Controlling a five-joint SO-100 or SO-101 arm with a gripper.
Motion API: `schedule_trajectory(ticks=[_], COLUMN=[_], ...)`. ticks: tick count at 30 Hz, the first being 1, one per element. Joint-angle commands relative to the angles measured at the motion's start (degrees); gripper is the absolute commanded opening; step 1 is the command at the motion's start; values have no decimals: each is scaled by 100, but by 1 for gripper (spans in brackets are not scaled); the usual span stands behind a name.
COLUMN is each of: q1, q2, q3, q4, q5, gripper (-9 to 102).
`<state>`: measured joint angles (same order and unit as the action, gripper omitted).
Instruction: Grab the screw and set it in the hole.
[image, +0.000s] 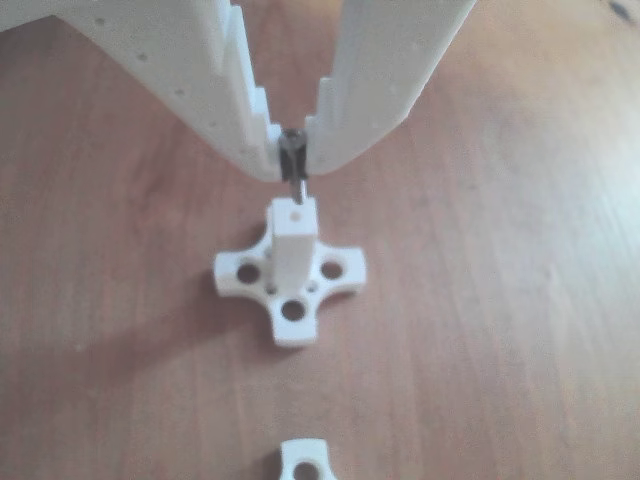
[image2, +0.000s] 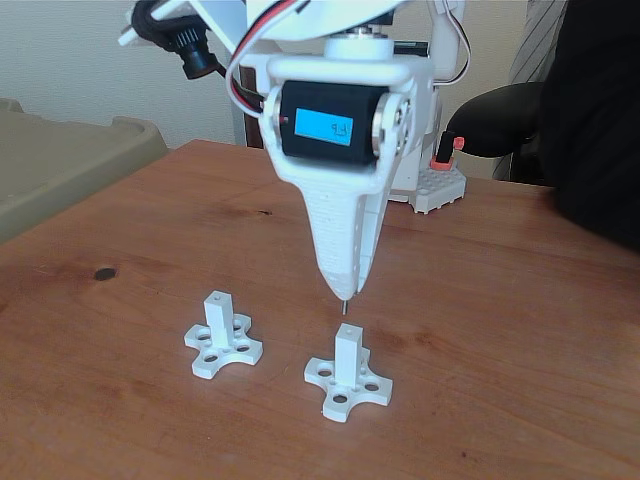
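The white two-finger gripper (image: 293, 165) is closed narrowly on the thin dark-grey metal screw (image: 293, 170), pinching it near its head so the shank hangs point-down out of the fingertips. In the fixed view the same gripper (image2: 343, 288) tapers to a point with the screw's tip (image2: 344, 303) showing just beneath it.

The landmark is the white plastic post with a cross-shaped base (image: 291, 262) standing on the reddish-brown wooden table (image: 500, 300). The tiny round hole (image: 294, 212) sits in the post's square top face. The screw hangs directly above that face, its long axis upright and roughly in line with the post's own axis. In the other view the tip reaches close to the hole; in the fixed view a small gap shows between the tip and the top of the post (image2: 348, 355), so the screw seems not yet seated.

The move ahead appears to be a straight descent, which depends on the tip staying centred over the bore; a slight tilt or sideways offset would likely land it on the flat face instead.

A second white cross-based post (image2: 221, 335) stands to the left of the landmark post in the fixed view, well apart from it.
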<state>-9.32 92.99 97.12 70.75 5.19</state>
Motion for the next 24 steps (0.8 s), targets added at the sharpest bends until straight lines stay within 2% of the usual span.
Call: schedule_trajectory(ticks=[1, 24], q1=[-79, -105], q2=[439, 352], q3=[-35, 97], q4=[-79, -272], q5=[26, 35], gripper=[-4, -4])
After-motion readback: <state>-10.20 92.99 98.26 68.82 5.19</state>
